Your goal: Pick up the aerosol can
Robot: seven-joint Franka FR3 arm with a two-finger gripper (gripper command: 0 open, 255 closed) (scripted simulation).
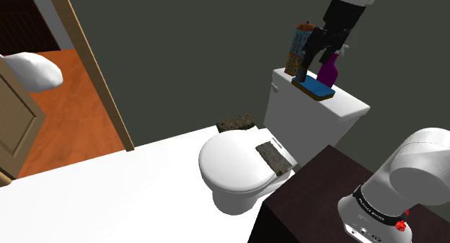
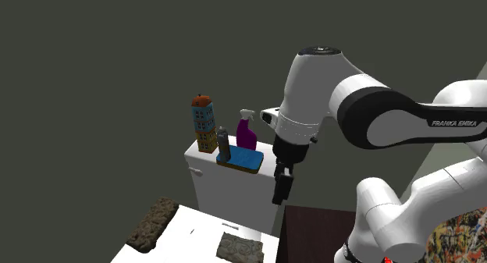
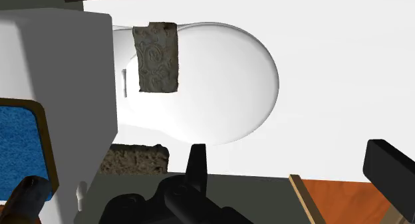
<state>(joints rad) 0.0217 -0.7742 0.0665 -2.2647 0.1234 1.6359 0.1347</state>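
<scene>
The aerosol can [image 2: 223, 144] is a small dark grey cylinder. It stands upright on the toilet tank [image 2: 204, 179], at the end of a blue pad [image 2: 243, 158] next to a colourful house-shaped box [image 2: 204, 122]. By the wrist view, its top [image 3: 30, 193] lies off to the side of the fingers, beside the blue pad [image 3: 20, 143]. My black gripper [image 2: 280, 188] hangs open with nothing between its fingers. It is to the second exterior view's right of the can, lower than it and apart from it. In the shoulder view the gripper [image 1: 311, 61] overlaps the things on the tank.
A purple spray bottle [image 1: 329, 70] stands on the tank behind the pad. Below is the toilet's shut white lid [image 1: 234, 162] with a brown patterned cloth [image 1: 274, 155] on it, and another [image 1: 236, 122] beside it. The dark stand [image 1: 317, 198] and a wooden door frame [image 1: 94, 68] flank the toilet.
</scene>
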